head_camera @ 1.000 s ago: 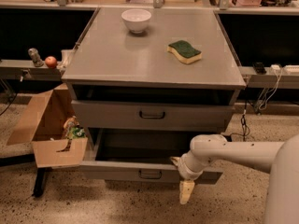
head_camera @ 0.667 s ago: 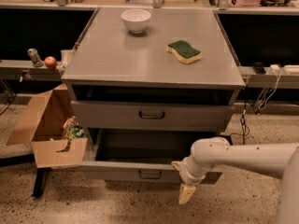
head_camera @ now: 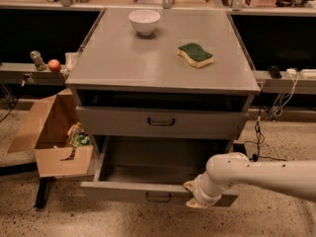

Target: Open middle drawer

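A grey metal cabinet (head_camera: 148, 58) stands in the middle of the camera view. Under its top is a dark recess, then a shut drawer (head_camera: 123, 122) with a dark handle (head_camera: 161, 122). Below it a lower drawer (head_camera: 118, 190) is pulled out, and its inside is empty. Its handle (head_camera: 159, 197) sits at the middle of the front panel. My gripper (head_camera: 193, 199) is at the end of the white arm (head_camera: 261, 177), which comes in from the right. It is against the front panel of the pulled-out drawer, just right of the handle.
A white bowl (head_camera: 144, 21) and a green-and-yellow sponge (head_camera: 196, 55) lie on the cabinet top. An open cardboard box (head_camera: 54, 132) with items stands at the left of the cabinet. A shelf at the left holds an apple (head_camera: 54, 65). Cables hang at the right (head_camera: 279, 102).
The lower drawer has come farther out toward the camera. My gripper has moved out with the drawer and is closing against its front.
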You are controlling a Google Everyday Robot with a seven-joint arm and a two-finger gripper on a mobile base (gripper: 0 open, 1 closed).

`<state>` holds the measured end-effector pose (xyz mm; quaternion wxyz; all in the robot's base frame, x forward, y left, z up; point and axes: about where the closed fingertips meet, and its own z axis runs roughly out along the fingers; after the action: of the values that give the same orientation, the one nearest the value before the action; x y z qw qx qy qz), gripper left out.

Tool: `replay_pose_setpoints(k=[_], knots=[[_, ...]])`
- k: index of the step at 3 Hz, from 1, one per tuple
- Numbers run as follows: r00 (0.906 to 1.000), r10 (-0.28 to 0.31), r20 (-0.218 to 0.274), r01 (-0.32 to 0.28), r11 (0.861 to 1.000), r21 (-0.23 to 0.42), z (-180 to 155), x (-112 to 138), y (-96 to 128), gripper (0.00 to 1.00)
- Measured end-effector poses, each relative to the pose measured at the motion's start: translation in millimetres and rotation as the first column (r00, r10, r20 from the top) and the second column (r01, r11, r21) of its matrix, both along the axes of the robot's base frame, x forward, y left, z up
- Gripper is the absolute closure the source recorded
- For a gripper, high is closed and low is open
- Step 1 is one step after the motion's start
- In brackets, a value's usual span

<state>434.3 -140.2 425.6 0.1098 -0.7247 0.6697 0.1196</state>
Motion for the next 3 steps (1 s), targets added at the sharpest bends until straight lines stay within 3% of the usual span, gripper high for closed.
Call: replay_pose_setpoints(k=[1,3], knots=[[0.9998,0.005,-0.018,-0.005,1.0,0.012,-2.2,-5.2,-1.6,0.97],[0.9995,0.009,-0.029,-0.009,1.0,0.022,2.5,-7.6,-1.7,1.0]])
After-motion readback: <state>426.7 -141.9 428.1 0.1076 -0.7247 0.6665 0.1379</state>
